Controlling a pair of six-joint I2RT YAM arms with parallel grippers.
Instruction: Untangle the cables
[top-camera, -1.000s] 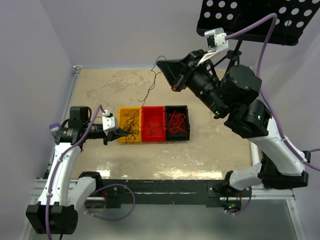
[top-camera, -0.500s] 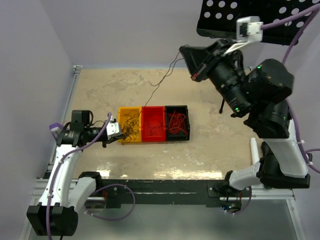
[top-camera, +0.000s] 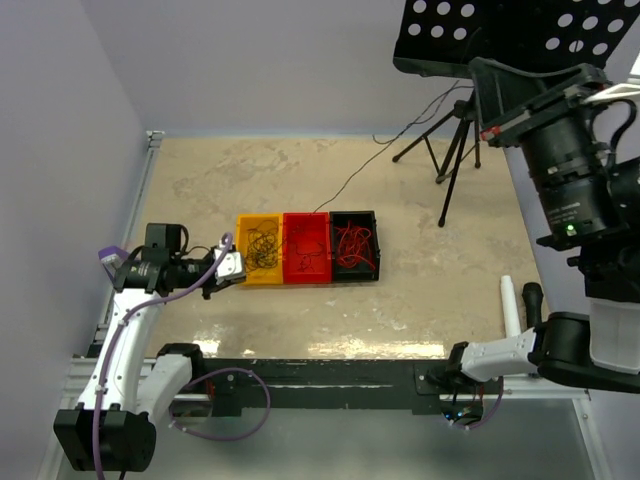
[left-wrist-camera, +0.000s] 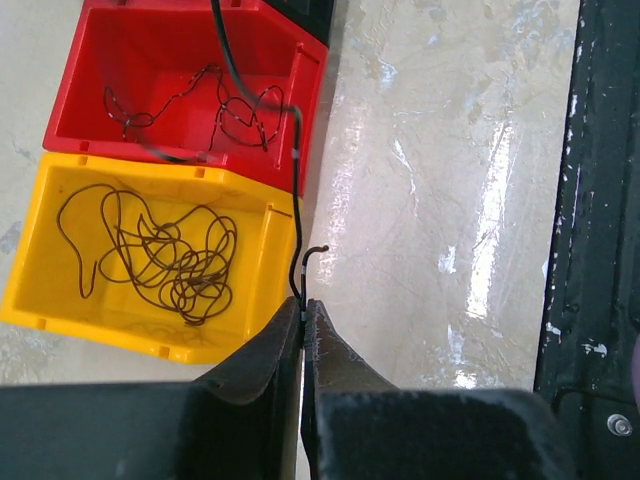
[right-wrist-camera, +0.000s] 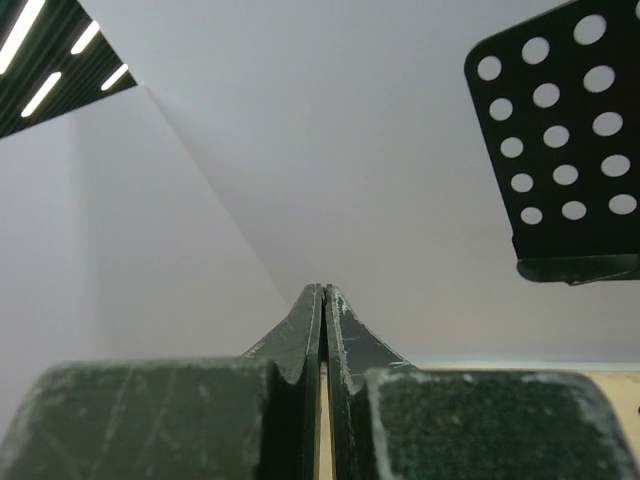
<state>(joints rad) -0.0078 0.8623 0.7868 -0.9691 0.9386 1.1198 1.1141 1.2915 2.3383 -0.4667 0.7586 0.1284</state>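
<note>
Three bins stand in a row: a yellow bin (top-camera: 244, 276) with dark brown cables (top-camera: 262, 243), a red bin (top-camera: 306, 272) and a black bin (top-camera: 354, 276) with red cables (top-camera: 352, 243). My left gripper (top-camera: 231, 271) sits just near-left of the yellow bin, shut on one end of a thin black cable (left-wrist-camera: 297, 170). That cable runs over the red bin (left-wrist-camera: 312, 85) and up across the table (top-camera: 352, 178) to my right gripper (top-camera: 478, 85), which is raised high at the right and shut. The right wrist view shows shut jaws (right-wrist-camera: 324, 290) against the wall, the cable hidden. Brown cables (left-wrist-camera: 170, 262) lie in the yellow bin (left-wrist-camera: 262, 262).
A black perforated music stand (top-camera: 500, 30) on a tripod (top-camera: 450, 150) stands at the back right. A white cylinder (top-camera: 511, 305) lies near the right arm's base. A black frame (top-camera: 330, 372) runs along the near edge. Walls close the left and back.
My right gripper has risen and swung right, drawing the black cable out long. My left gripper has sunk slightly beside the yellow bin, still holding the cable's end.
</note>
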